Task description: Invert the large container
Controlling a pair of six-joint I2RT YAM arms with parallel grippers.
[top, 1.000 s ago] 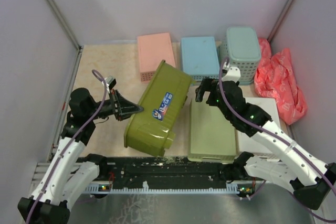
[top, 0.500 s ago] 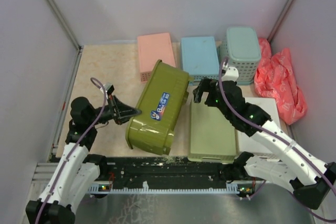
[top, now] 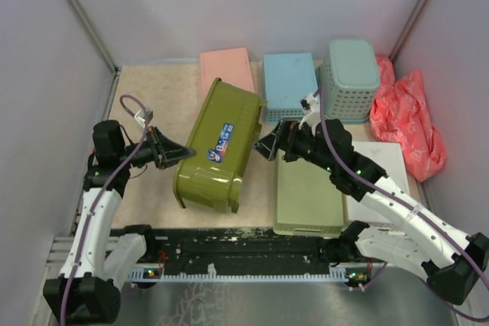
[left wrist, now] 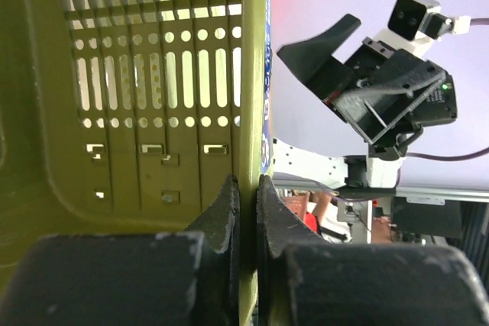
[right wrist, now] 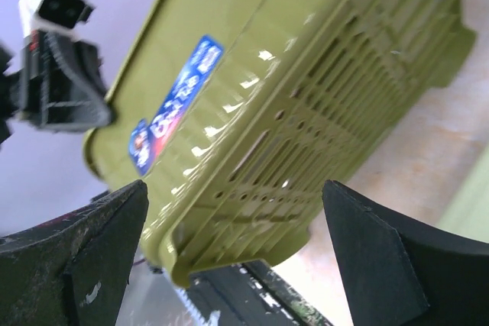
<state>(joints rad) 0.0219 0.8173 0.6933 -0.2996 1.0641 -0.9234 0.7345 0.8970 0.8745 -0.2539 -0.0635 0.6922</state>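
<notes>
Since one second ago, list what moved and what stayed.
The left gripper, clamped on the rim of the large container, drew left; the container shifted left with it. The open right gripper moved left toward its side. The pink basket, blue basket, teal basket, light-green tray and red bag stayed put.

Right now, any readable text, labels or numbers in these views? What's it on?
Blue sticker on the side of the olive-green tub: white lettering, too blurred and tilted to read in any view.
No other text, number or sign shows.
</notes>
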